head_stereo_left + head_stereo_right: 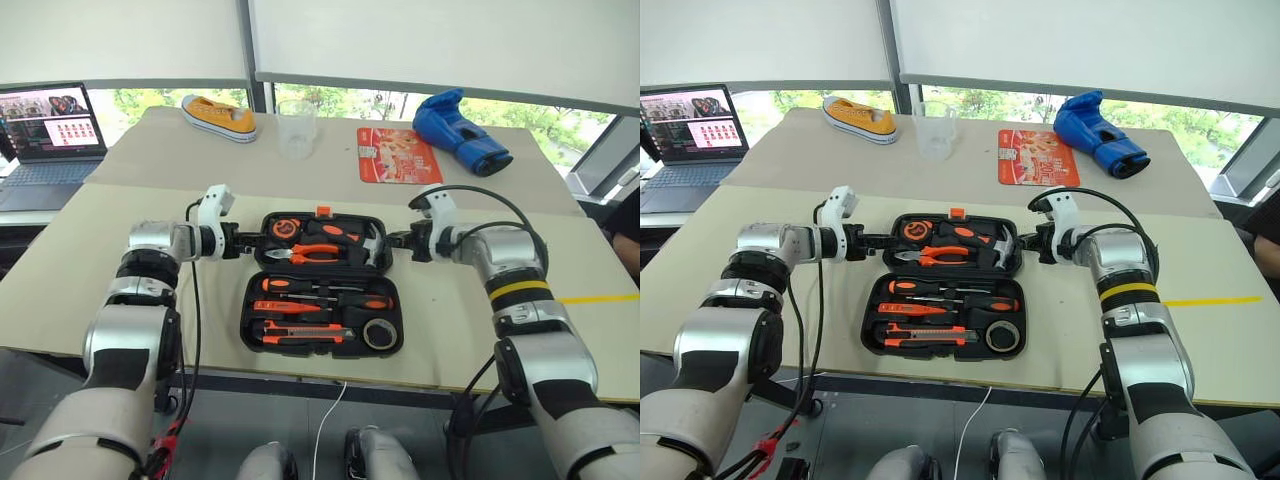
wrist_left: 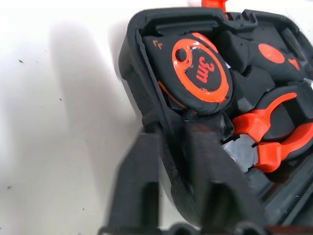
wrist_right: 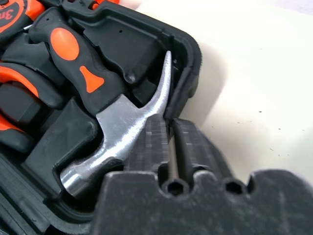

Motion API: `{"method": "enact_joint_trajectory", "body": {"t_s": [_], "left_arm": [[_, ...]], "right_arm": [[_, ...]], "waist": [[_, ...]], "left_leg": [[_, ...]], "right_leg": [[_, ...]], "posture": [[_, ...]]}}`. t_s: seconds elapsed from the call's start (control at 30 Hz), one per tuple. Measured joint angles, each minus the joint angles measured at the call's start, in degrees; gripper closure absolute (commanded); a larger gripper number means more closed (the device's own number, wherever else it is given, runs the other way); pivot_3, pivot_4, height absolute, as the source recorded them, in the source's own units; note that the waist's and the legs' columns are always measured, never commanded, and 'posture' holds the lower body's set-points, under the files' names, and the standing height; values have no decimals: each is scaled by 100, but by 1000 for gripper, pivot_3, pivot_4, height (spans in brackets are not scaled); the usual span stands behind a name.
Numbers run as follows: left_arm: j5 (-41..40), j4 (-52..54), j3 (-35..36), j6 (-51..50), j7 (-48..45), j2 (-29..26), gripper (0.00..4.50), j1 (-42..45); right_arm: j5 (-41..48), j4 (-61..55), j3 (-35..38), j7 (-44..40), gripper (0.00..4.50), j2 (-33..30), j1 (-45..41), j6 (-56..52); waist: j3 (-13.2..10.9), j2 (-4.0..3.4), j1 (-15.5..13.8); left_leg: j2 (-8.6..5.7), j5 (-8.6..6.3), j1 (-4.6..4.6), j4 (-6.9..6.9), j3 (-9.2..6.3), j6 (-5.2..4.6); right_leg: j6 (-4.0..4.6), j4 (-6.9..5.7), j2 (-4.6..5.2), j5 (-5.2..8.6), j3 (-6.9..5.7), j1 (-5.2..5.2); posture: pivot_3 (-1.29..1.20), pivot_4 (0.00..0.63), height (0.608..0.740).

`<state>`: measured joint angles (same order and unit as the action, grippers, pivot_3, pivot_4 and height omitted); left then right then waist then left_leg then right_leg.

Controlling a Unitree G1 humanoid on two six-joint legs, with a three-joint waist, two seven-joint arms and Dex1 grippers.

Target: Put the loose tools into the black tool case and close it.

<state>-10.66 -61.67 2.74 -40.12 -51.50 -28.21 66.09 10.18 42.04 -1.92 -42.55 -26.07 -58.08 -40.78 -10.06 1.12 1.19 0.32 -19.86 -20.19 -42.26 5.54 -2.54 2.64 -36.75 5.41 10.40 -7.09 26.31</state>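
Note:
The black tool case [image 1: 247, 300] lies open flat on the table between my arms. Its near half holds two orange-and-black screwdrivers [image 1: 325, 287], a slim orange tester screwdriver [image 1: 290, 309], the utility knife [image 1: 300, 336] and a dark tape roll [image 1: 379, 333]. In the far half sit a tape measure [image 2: 200, 73], pliers [image 2: 274, 137] and a hammer [image 3: 117, 132]. My left gripper [image 1: 250, 242] is shut on the far half's left rim [image 2: 146, 93], one finger [image 2: 139, 181] outside the wall. My right gripper [image 1: 392, 240] is shut on its right rim [image 3: 188, 73], beside the hammer claw.
A laptop [image 1: 50, 130] stands at the far left. Along the back of the table are a yellow shoe [image 1: 220, 117], a clear cup [image 1: 297, 128], a red mat [image 1: 397, 155] and a blue boxing glove [image 1: 460, 130]. The table's front edge runs just below the case.

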Motion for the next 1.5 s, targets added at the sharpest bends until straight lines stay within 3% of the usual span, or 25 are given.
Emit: {"method": "enact_joint_trajectory", "body": {"t_s": [0.27, 0.5, 0.7, 1.07, 1.17, 1.33, 1.4, 1.43, 1.5], "left_arm": [[62, 5, 10, 94, -80, 7, 4457, -2], [-33, 149, 481, 1599, 143, 194, 4457, -106], [-61, 976, 582, 2517, -27, 283, 4457, -322], [160, 2667, 369, 3868, 360, 472, 4457, -2034], [267, 3580, 358, 4367, 831, 526, 4457, -2861], [438, 4876, 303, 4448, 1400, 529, 4457, -3934], [451, 5285, 302, 4332, 1443, 445, 3795, -4373], [390, 5480, 315, 4115, 1465, 391, 3654, -4495], [108, 6024, 493, 3548, 1375, 68, 2832, -4981]], "right_arm": [[7, -180, 49, -19, 4500, -6, 77, -42], [-14, -481, 410, 487, 4500, 69, 110, 808], [-241, -1008, 552, 952, 4500, 66, 476, 2015], [-402, -2955, 578, 1340, 4500, 260, 2437, 3311], [-650, -3487, 522, 1472, 4500, 228, 3239, 4219], [-1404, -3956, 293, 1677, 4500, -180, 4130, 5596], [-1744, -4105, 222, 1683, 3782, -421, 4534, 6191], [-1742, -4223, 226, 1639, 3615, -425, 4705, 6188], [-1251, -4686, 282, 1282, 2834, -618, 5318, 5754]], "waist": [[0, 0, -5], [-13, 1, -3], [-12, 0, 7], [0, -2, -29], [8, -5, -26], [11, -2, -42], [10, 0, -50], [9, 1, -54], [9, 0, -45]], "left_leg": [[1, 6, -2, 3, -1, 3], [3, 11, -37, 2, 1, 4], [0, 15, -93, 11, 14, 7], [9, 15, -75, 41, 17, 6], [32, 14, 8, 57, 20, 6], [40, 13, 44, 59, 50, 7], [49, 21, 71, 59, 68, 19], [53, 27, 73, 60, 72, 24], [67, 27, 86, 66, 77, 24]], "right_leg": [[1, -11, 0, -1, -2, 1], [6, -8, 22, -7, -2, 35], [10, -3, -11, -8, -26, 94], [4, 49, -18, -5, -37, 59], [3, 72, -17, -4, -7, -21], [-20, 67, -2, 10, 26, -24], [-41, 50, -5, 23, 47, -32], [-41, 52, -6, 22, 52, -32], [-39, 41, -10, 23, 75, -30]], "posture": [[0, 150, 724], [0, 150, 724], [0, 150, 724], [0, 150, 724], [0, 150, 724], [0, 150, 724], [0, 150, 724], [0, 150, 724], [0, 150, 724]]}}
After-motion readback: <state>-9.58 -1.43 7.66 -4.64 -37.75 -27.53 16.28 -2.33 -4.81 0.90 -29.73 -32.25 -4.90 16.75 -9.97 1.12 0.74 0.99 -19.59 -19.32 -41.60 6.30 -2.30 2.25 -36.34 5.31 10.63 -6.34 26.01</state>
